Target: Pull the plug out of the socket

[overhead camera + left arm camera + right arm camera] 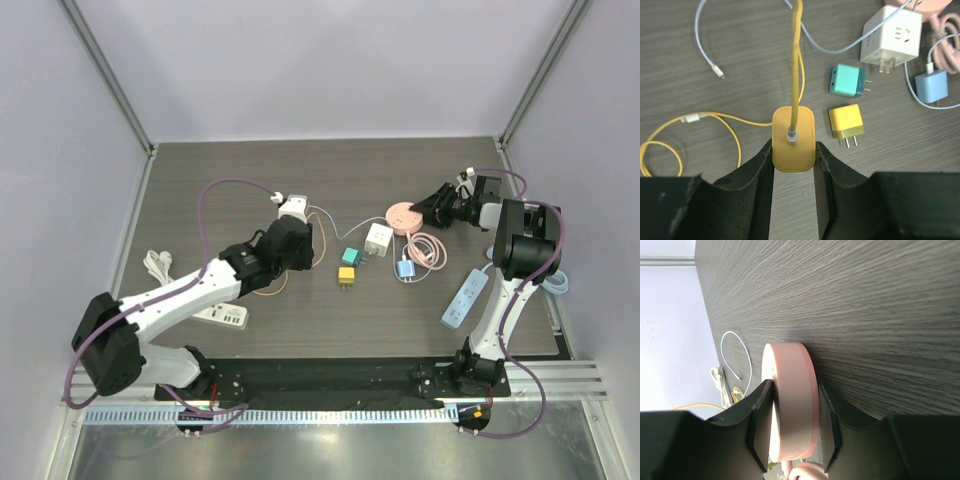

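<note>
Left hand (pixel 794 148): pinching the yellow charger block (pixel 804 125), one pad flat against each flank.
Plug: the yellow cable (pixel 797 60) ends in a small plug (pixel 791 135), seated in the block's face that looks toward the wrist camera and not yet out.
Why that hold: gripping the block rather than the cable leaves the plug free. I judge the block is being moved and is about to be let go, with the cable end still in.
Right hand (pixel 794 386): closed on the pink round socket (pixel 790 410), a pad on each flat face. The disc lies flat on the worktop (pixel 865 315).
Which pair is meant: uncertain — each hand holds its own candidate.
Left wrist view alone: shows the seated plug, with a teal adapter (pixel 846 80) and a small yellow adapter (pixel 845 121) lying loose near the block.
Top view alone: shows the two hands well apart and the pink round socket (pixel 403 214) toward the right — the yellow block is hidden under the left arm there.
Right wrist view alone: shows the grip across the disc's thickness.
</note>
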